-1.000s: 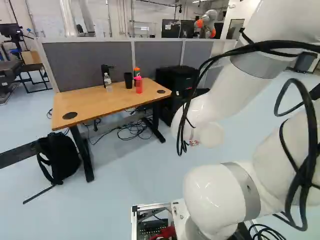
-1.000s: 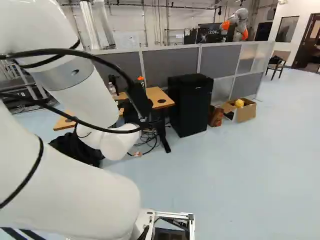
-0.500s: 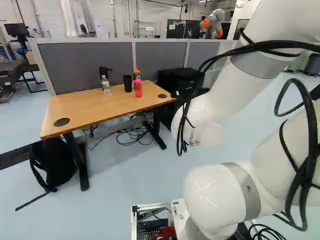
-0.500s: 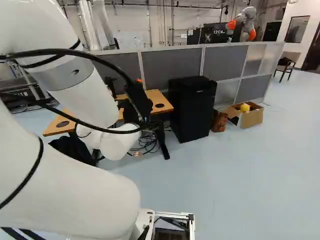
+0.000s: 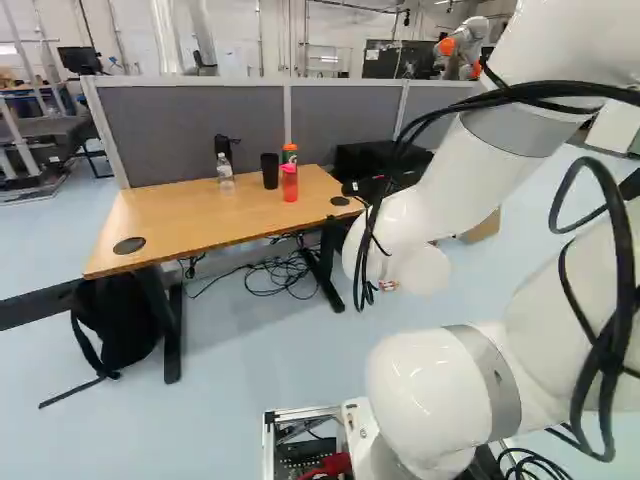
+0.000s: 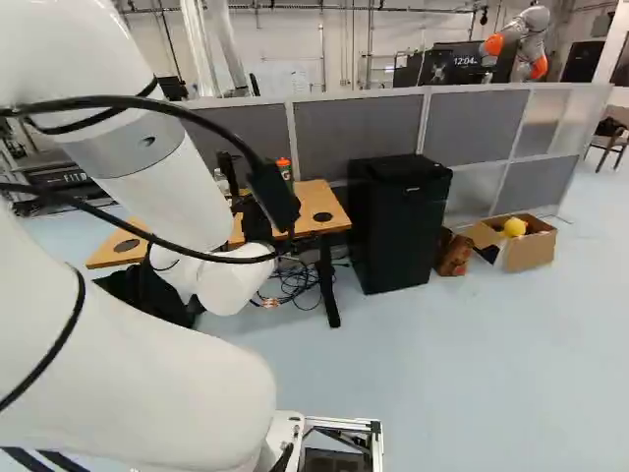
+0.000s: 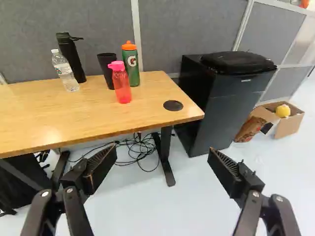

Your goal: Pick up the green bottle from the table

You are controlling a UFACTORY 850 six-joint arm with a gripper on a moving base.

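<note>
Overlapping rear base views, closer wrist view

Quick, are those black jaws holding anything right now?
No: the jaws stand wide open with nothing between them; the green bottle is on the table.

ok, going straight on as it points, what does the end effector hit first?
Likely the table, at its front edge above the leg. Depth is unclear: the open end effector could pass under the top and meet that leg instead.

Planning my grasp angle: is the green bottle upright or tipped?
Upright: the green bottle stands with its orange cap on top.
</note>
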